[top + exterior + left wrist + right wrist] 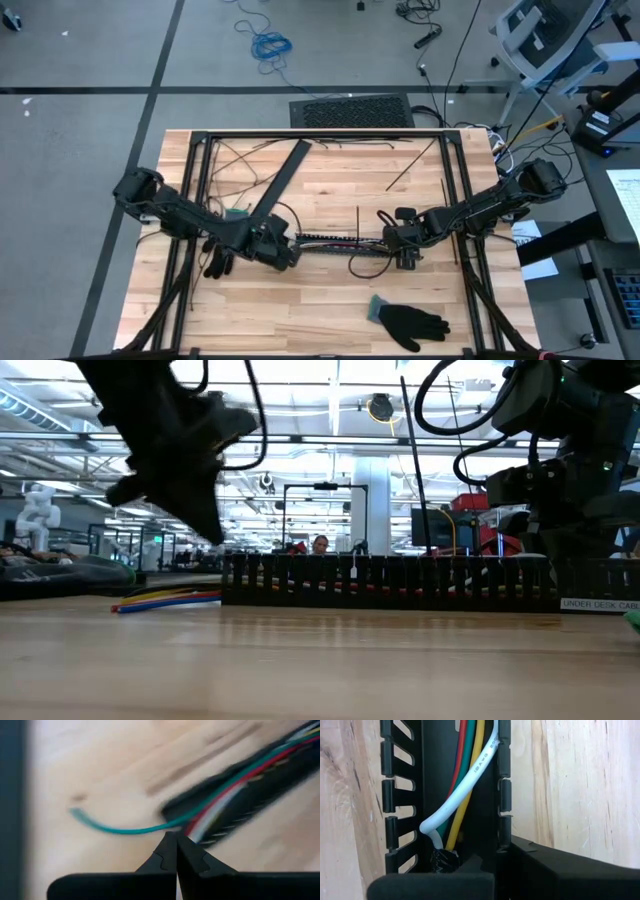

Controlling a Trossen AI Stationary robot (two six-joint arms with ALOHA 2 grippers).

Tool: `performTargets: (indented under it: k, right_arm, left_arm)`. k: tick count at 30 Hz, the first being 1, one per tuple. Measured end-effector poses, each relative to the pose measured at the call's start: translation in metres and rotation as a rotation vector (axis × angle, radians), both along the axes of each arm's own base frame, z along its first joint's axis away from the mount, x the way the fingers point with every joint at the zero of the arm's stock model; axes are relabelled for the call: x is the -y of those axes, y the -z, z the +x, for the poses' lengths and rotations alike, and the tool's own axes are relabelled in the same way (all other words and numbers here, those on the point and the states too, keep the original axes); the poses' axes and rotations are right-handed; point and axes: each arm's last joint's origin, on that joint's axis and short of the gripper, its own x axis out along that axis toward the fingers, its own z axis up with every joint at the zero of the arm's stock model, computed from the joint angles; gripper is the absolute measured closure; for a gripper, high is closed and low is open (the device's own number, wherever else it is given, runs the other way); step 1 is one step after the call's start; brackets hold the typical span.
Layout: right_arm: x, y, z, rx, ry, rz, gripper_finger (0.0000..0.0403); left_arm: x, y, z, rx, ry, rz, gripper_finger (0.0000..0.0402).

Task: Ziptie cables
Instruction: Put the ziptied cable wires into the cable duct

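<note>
Cables (470,775) lie lengthwise inside the black slotted strip (340,241) at the middle of the wooden table (330,310); white, yellow, green and red strands show between the strip's slotted walls in the right wrist view. At the strip's left end the strands spill out onto the wood, and in the low view their orange, yellow and blue tips (165,600) rest flat on the table just beside that end. In the left wrist view a single green strand curls away from the strip's mouth.

The left gripper (175,852) hangs just above that loose end, its two fingers pressed together with nothing between them; the green strand passes right beside the fingertips, and I cannot tell whether it touches them. The right gripper (405,238) sits at the strip's opposite end, its fingers (470,870) down in the channel and closed together. The white cable bends sharply just ahead of them, next to a black taped lump, and whether the fingers pinch anything cannot be made out.

A long flat black bar (275,190) lies tilted beyond the strip's left end, thin black strands (410,165) lie scattered on the far half of the table, and a black glove (410,321) rests near the front edge.
</note>
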Motion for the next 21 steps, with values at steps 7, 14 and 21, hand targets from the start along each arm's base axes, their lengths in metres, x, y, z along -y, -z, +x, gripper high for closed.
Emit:
performTargets:
  k: [7,14,21]
  right_arm:
    - [0.000,0.000,0.000,0.000,0.008,0.003,0.0403]
    - [0.000,0.000,0.000,0.001,0.013,0.004,0.0403]
    - [0.001,0.000,0.000,-0.004,0.012,0.005,0.0403]
  left_arm:
    - [-0.007,0.001,-0.006,-0.075,-0.013,0.028,0.0402]
    - [0.008,-0.022,0.011,0.074,0.099,0.012,0.0402]
    - [0.007,-0.031,0.010,0.044,0.149,0.002,0.0402]
